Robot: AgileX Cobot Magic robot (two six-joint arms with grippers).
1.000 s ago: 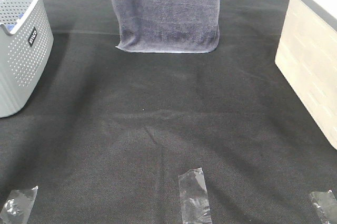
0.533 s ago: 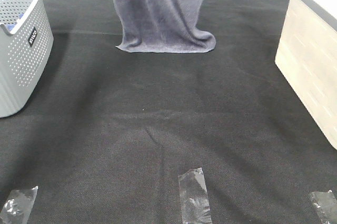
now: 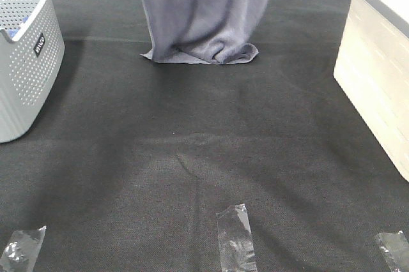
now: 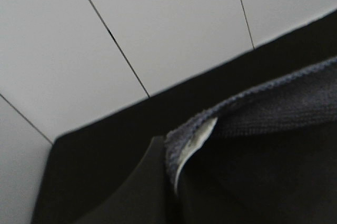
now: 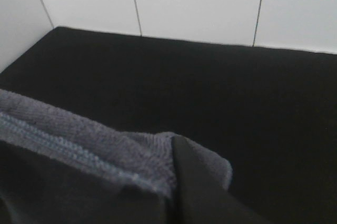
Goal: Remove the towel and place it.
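Note:
The greyish-lavender towel [image 3: 203, 10] hangs from above the top edge of the exterior high view, at the far centre of the black table cloth [image 3: 204, 151]. Its lower end rests crumpled on the cloth. Neither gripper shows in that view. In the left wrist view, my left gripper [image 4: 169, 156] is shut on a towel corner [image 4: 263, 108] with a white label. In the right wrist view, my right gripper [image 5: 178, 148] is shut on another corner of the towel [image 5: 79, 134], along its stitched hem. Both corners are held high above the table.
A grey perforated basket [image 3: 25, 61] stands at the left edge. A pale wood-effect box [image 3: 377, 74] with a grey top stands at the right edge. Strips of clear tape [image 3: 236, 237] lie on the cloth near the front edge.
The towel has come down: its bottom hem, flat on the cloth a second ago, now folds and bunches up. The hanging part has shifted slightly to the right.

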